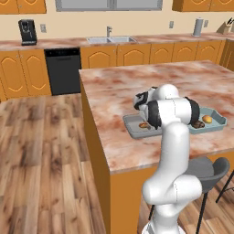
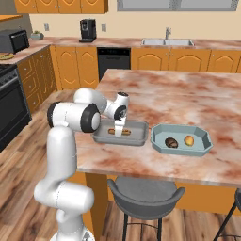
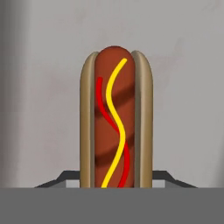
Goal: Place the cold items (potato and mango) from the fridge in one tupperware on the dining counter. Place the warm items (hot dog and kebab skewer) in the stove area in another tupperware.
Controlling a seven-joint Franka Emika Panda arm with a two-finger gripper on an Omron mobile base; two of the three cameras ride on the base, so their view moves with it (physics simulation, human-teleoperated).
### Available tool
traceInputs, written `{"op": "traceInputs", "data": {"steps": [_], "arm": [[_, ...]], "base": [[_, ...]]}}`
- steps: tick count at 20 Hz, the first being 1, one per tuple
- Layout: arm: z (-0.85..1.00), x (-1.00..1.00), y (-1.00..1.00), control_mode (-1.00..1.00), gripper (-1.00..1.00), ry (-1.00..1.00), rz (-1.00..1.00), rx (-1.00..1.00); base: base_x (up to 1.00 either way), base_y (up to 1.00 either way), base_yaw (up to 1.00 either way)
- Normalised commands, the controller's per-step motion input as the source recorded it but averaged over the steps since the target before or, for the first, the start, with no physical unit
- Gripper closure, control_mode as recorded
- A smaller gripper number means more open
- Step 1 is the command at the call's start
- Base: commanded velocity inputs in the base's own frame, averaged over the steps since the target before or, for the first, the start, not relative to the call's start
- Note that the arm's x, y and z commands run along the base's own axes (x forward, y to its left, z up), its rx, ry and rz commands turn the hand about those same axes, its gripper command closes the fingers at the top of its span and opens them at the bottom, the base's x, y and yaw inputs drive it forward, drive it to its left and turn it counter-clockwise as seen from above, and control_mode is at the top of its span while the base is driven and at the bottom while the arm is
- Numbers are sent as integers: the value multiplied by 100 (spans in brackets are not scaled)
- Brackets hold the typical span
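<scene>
A hot dog (image 3: 115, 127) with red and yellow sauce lines lies between my gripper's (image 3: 116, 177) dark fingertips, which press its bun from both sides. It is low inside a grey tupperware (image 2: 136, 140) on the dining counter, where the gripper (image 2: 118, 128) points down from above. I cannot tell if the hot dog (image 2: 117, 132) touches the tray floor. To the right, a teal tupperware (image 2: 157, 141) holds a dark potato (image 2: 171, 142) and an orange mango (image 2: 188, 140). The kebab skewer is partly in view at far left, on the counter by the stove.
The marble dining counter (image 2: 188, 99) stretches back and right of both trays. A grey stool (image 2: 146, 195) stands under its near edge. The black stove (image 2: 9, 101) is at far left, and the sink (image 2: 167, 42) is on the back counter.
</scene>
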Motion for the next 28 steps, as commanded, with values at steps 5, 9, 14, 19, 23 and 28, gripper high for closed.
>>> {"op": "traceInputs", "data": {"steps": [5,9,14,19,23,28], "arm": [[-23,14,0,-100,-100,0,0,0],[-2,-2,0,-100,-100,0,0,0],[12,-10,0,-100,-100,0,0,0],[39,-23,0,-100,-100,0,0,0],[56,-42,7,-100,-100,0,0,0],[49,-47,47,-100,-100,0,7,-1]], "base": [[0,0,0],[0,0,0],[0,0,0],[0,0,0],[0,0,0],[0,0,0]]}}
